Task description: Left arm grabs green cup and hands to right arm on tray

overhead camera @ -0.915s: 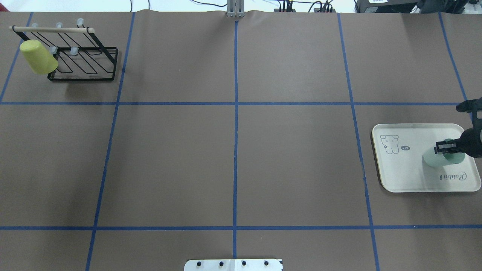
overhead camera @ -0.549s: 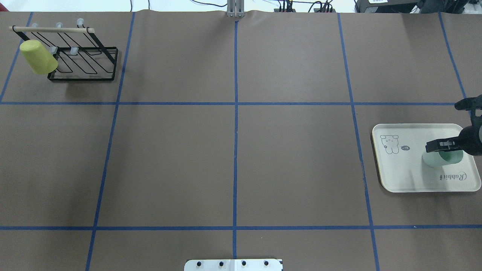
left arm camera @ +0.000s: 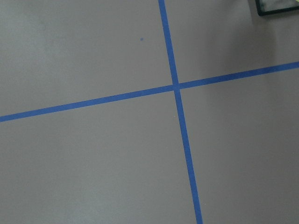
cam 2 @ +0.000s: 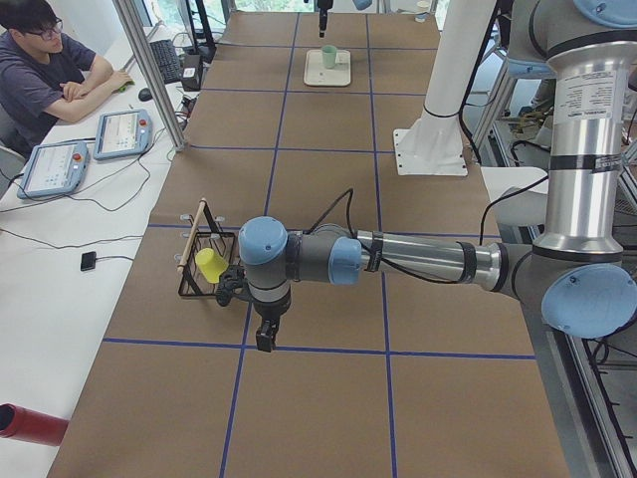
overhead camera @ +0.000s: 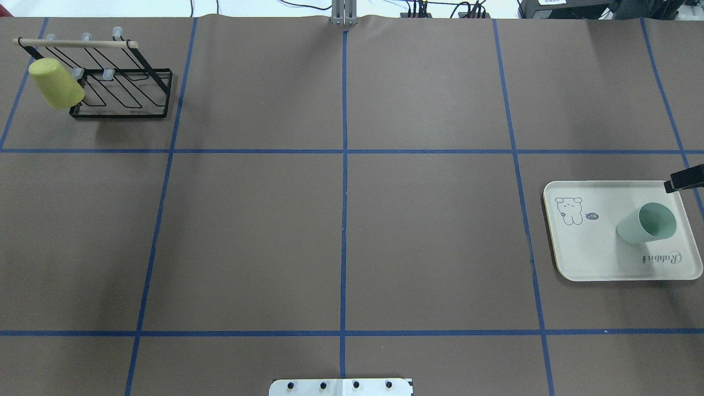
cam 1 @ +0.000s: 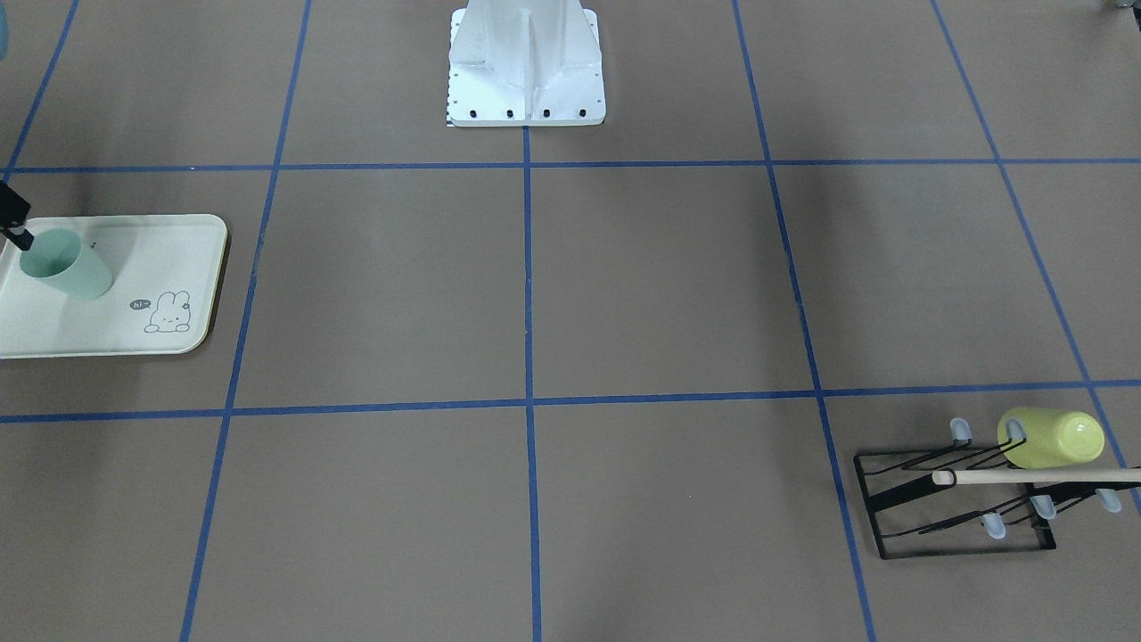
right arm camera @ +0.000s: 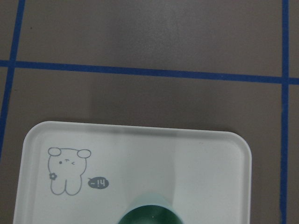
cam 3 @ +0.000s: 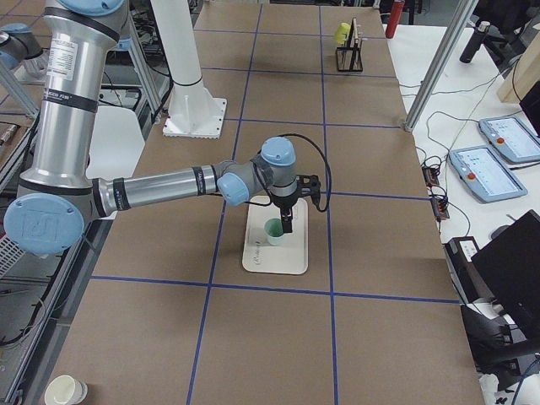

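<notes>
The green cup stands upright and free on the cream tray, mouth up, on the side near the "Rabbit" script. It also shows in the front view and at the bottom edge of the right wrist view. My right gripper hangs above the cup, apart from it and holding nothing. Only one black finger shows at the overhead view's right edge. My left gripper points down at the table beside the rack, far from the tray. I cannot tell whether it is open or shut.
A black wire rack with a wooden rod stands at the far left corner, with a yellow-green cup hung on it. The robot's white base is at the table's near middle. An operator sits beside the table.
My right gripper has let go of the green cup's rim and pulled up and away to the right edge. The cup stays standing on the tray.
</notes>
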Controlling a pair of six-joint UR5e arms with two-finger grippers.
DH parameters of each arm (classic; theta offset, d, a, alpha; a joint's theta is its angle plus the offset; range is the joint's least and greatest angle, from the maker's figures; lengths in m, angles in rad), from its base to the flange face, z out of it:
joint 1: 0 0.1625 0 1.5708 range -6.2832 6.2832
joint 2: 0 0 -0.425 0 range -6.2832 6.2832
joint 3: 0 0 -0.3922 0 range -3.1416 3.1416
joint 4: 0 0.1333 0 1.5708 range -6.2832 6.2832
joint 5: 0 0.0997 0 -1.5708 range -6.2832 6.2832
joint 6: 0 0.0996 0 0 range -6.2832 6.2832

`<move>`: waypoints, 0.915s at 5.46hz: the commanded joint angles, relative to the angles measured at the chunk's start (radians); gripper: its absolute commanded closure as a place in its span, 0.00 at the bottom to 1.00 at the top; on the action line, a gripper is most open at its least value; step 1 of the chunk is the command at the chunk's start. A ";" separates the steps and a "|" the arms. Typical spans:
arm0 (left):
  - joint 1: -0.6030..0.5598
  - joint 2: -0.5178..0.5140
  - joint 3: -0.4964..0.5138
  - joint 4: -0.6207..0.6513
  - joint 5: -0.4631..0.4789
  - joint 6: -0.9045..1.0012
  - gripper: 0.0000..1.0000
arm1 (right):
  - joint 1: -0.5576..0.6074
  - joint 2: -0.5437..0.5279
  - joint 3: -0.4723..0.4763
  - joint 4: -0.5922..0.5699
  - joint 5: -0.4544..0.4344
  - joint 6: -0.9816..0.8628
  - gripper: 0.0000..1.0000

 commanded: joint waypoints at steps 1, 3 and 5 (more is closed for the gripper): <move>-0.007 0.071 -0.013 0.003 -0.133 -0.007 0.00 | 0.229 0.072 -0.006 -0.299 0.072 -0.414 0.00; -0.046 0.077 -0.057 0.016 -0.114 -0.006 0.00 | 0.343 0.063 -0.075 -0.387 0.074 -0.679 0.00; -0.065 0.075 -0.062 0.044 -0.104 -0.002 0.00 | 0.394 0.049 -0.161 -0.383 0.084 -0.730 0.00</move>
